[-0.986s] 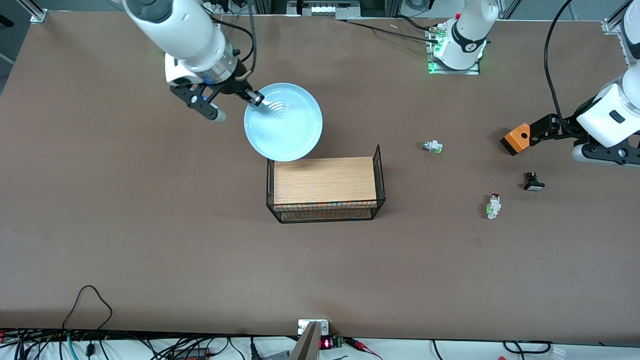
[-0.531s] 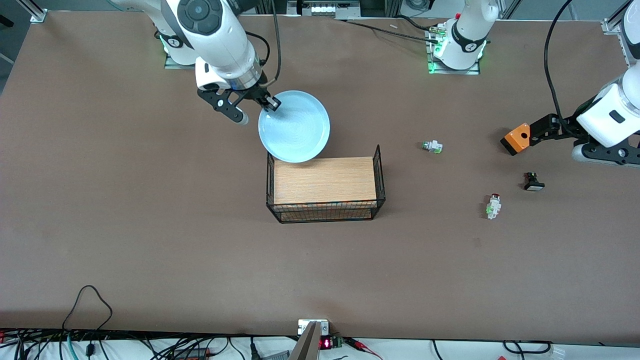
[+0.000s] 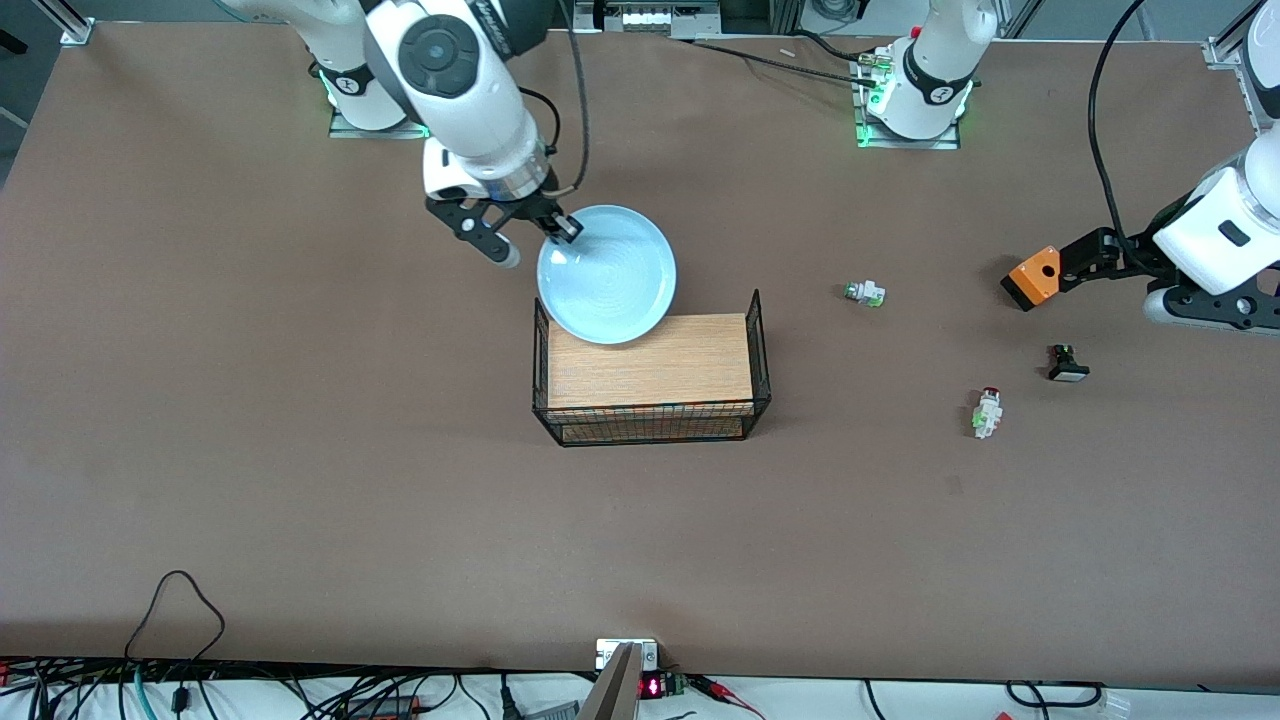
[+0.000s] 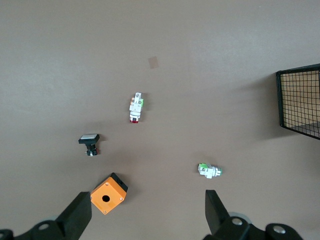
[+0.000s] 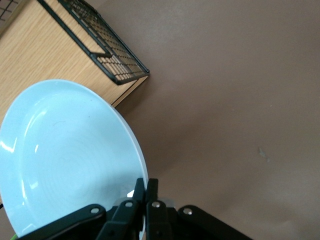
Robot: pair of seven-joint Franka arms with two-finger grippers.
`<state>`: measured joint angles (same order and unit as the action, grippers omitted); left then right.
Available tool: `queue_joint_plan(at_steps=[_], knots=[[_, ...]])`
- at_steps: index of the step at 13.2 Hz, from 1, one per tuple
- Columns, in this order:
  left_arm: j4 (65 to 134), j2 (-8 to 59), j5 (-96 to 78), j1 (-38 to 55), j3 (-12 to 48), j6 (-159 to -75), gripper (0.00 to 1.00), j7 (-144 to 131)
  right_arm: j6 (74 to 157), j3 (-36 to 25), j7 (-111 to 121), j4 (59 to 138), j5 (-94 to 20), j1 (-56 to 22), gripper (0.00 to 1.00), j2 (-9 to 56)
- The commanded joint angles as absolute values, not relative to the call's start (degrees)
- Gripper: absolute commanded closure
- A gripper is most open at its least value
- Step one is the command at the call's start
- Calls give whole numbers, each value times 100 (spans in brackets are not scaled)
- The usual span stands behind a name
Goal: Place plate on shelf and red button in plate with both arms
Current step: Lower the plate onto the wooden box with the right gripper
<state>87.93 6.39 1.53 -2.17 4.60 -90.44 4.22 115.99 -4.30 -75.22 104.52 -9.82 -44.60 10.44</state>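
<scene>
Over wire rack [image 3: 650, 375], plate [image 3: 607, 274] rim clamped (right gripper [image 3: 553, 232] jaws)

The plate [image 3: 607, 274] is pale blue with faint rings. The surface [image 3: 300, 450] is brown, the box [image 3: 1033, 277] orange. The red button [image 3: 987, 411] is white with a dark red cap.

My right tool [image 3: 560, 228] holds the round pale blue plate [image 3: 607, 274] over the black wire basket's [image 3: 650, 425] edge nearest my bases; the red-capped white push-button [image 3: 987, 411] lies toward my left arm's end.
</scene>
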Motion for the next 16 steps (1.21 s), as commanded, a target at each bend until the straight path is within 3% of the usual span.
queue_joint_plan(at_steps=[1, 16], knots=[[8666, 694, 149, -237, 466, -9000, 0, 545, 11882, -431, -7682, 10468, -879, -4518, 100, 1151], [8666, 694, 149, -246, 466, -9000, 0, 545, 13324, -510, -7849, 10275, -782, -4588, 100, 2047]])
